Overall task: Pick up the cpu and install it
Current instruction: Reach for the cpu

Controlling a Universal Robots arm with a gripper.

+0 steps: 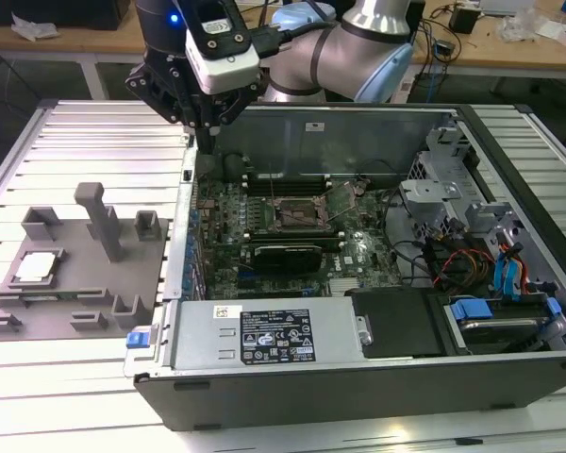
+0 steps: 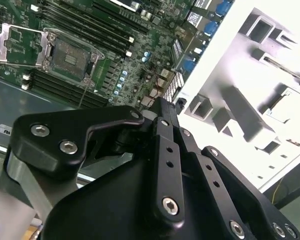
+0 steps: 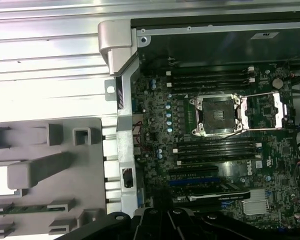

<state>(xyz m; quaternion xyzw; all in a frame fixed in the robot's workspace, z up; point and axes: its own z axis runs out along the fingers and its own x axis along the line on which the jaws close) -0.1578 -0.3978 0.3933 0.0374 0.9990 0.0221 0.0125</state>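
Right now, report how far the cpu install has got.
Done: the socket stands open and empty. In hand: the tool hangs above the case wall, away from the cpu, which lies on the grey fixture. Left: pickup and install, neither yet done.

One cpu (image 1: pixel 36 267), one socket (image 1: pixel 295 215).

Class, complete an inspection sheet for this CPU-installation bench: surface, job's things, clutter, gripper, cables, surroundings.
Surface: ribbed aluminium table, carrying a grey plastic fixture plate and an open dark computer case.
Job's things: small square silver-topped cpu lies in a fixture pocket; the motherboard's dark square socket stands open and empty.
Clutter: grey upright post and blocks on the fixture.
Gripper: black gripper above the case's wall at the exterior view's left, apart from the cpu.
Cables: red, orange and blue wires inside the case.
Surroundings: wooden benches behind.
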